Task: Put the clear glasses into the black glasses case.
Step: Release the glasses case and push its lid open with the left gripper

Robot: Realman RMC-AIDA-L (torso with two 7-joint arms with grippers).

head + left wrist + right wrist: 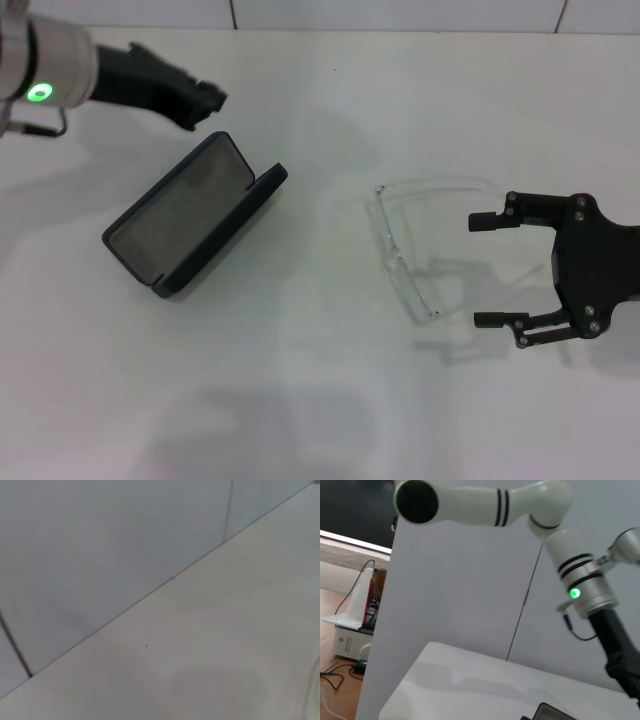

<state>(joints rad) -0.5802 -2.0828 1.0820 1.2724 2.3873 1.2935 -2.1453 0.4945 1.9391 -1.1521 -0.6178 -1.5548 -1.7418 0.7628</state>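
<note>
Right gripper (487, 270) at 4 o'clock, well above worktop (300, 400), fingers spread, nothing pinched, mouth toward clear glasses (405, 255) just beside at 3 o'clock. Advance downward, straddle lens and arms, close gently (thin plastic likely slips). Black glasses case (195, 215) open at 9 o'clock, lining up. Left gripper (205, 100) beyond at 11; fingers: cannot tell.
</note>
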